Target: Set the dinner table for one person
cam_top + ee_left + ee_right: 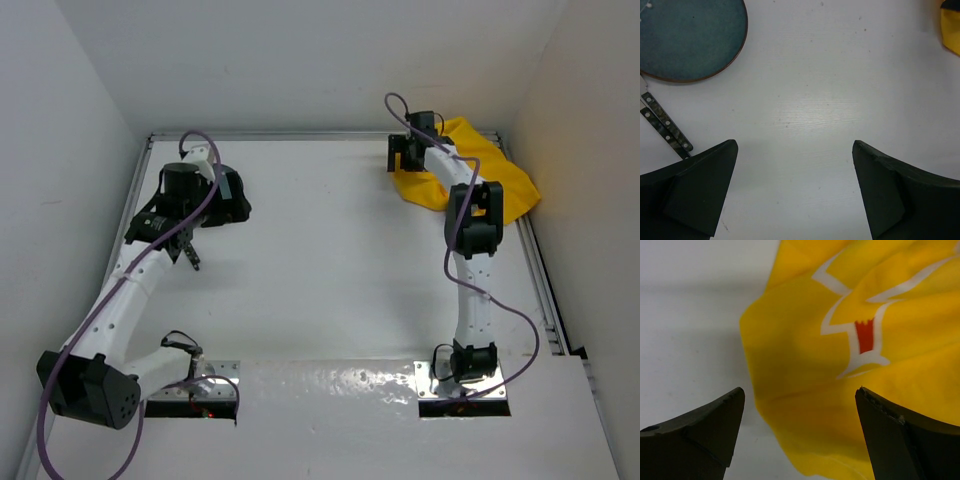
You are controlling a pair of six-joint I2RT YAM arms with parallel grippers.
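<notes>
Pinching only a loose fold is the likely slip. The right fingers (700,435) stand wide with nothing held, and the yellow placemat (840,365) lies rumpled just ahead of them and partly between them. Closing on a ridge would probably drag the cloth out bunched rather than flat, and going too low would scrape the tips on the tabletop (330,270). The left fingers (695,190) are also wide and empty. A blue plate (690,35) sits ahead of them to the left, and two dark riveted cutlery handles (665,125) lie just beyond the left finger, where a careless sweep could knock them askew. The tabletop lies flat beneath both pairs of fingers, face up, its edges square to the arms' bases. Its long axis appears to run from left to right, along the far wall, though the slanted top view leaves that uncertain.
</notes>
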